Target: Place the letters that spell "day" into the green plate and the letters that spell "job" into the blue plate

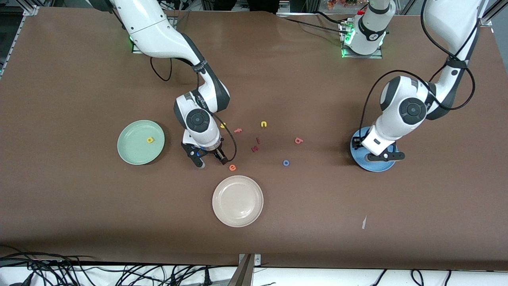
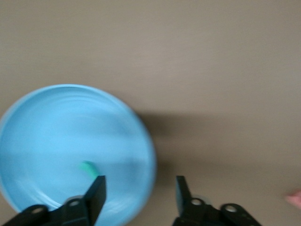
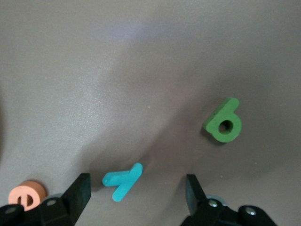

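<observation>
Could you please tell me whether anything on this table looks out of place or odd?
Only a small pale scrap lying on the bare table, toward the left arm's end and nearer the front camera than the blue plate. It matches none of the coloured letters. Nothing looks spilled or damaged.

White arms w/ black joints, blk cables, black grippers.
</observation>
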Controlling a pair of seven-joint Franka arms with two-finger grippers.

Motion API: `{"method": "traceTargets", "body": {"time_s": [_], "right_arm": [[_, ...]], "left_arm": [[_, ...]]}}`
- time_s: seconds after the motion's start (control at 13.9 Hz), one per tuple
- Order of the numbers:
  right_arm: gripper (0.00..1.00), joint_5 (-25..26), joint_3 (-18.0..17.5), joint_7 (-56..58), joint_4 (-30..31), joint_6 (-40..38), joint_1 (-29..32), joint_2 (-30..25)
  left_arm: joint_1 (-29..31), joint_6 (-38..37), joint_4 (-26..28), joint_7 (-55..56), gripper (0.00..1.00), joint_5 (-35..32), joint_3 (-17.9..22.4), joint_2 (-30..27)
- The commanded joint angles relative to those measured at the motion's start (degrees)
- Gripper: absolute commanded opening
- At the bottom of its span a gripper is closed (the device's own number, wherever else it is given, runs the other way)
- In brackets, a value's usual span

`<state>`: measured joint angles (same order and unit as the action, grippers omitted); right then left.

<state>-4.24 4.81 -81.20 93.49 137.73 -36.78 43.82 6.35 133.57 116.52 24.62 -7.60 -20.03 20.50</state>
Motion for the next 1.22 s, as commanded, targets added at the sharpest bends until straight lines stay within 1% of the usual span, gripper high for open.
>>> {"method": "traceTargets", "body": {"time_s": [0.0, 0.14, 0.29, 0.36, 0.5, 0.65, 0.72, 0.86, 1.01, 1.15], "right_arm": [[0.62, 0.99, 0.38, -0.37, -1.64, 0.00, -0.40, 1.18], [0.47, 0.99, 0.38, -0.28, -1.64, 0.00, -0.40, 1.18], [0.26, 0.99, 0.38, -0.19, -1.64, 0.00, -0.40, 1.18], [0.19, 1.08, 0.38, -0.10, -1.73, -0.09, -0.40, 1.09], [0.10, 1.08, 0.47, 0.95, -1.73, -0.18, -0.31, 0.92], [0.09, 1.08, 0.64, 1.65, -1.73, -0.53, -0.22, 0.57], [0.09, 1.08, 0.64, 1.66, -1.82, -0.79, -0.14, 0.30], [0.09, 1.08, 1.60, 2.61, -2.17, -4.03, 0.04, -1.36], [0.09, 0.82, 3.53, 7.43, -2.26, -9.29, 0.22, -4.60], [0.09, 0.29, 6.43, 14.97, -1.74, -15.44, 0.39, -8.03]], "left_arm": [[-6.59, -2.26, -3.31, 11.02, 1.00, 2.15, -0.45, 1.56], [-11.43, -2.17, -6.81, 19.81, 1.00, 2.15, -0.45, 4.62], [-16.00, -1.91, -9.19, 27.64, 1.00, 1.18, -0.27, 7.88], [-17.50, -1.73, -10.16, 30.55, 1.00, 1.01, -0.18, 9.28], [-19.01, 0.28, -10.26, 33.64, 1.00, 0.31, -0.01, 11.31], [-19.36, 4.57, -9.73, 38.98, 1.00, -3.54, -0.01, 13.51], [-19.62, 5.29, -9.64, 41.80, 1.00, -6.61, -0.09, 14.56], [-19.89, 5.39, -9.73, 45.68, 1.00, -11.90, -0.18, 15.62], [-19.89, 5.48, -9.99, 45.96, 0.97, -12.53, -0.18, 16.50], [-19.89, 5.65, -9.90, 46.66, 0.91, -12.44, -0.27, 17.12]]}}
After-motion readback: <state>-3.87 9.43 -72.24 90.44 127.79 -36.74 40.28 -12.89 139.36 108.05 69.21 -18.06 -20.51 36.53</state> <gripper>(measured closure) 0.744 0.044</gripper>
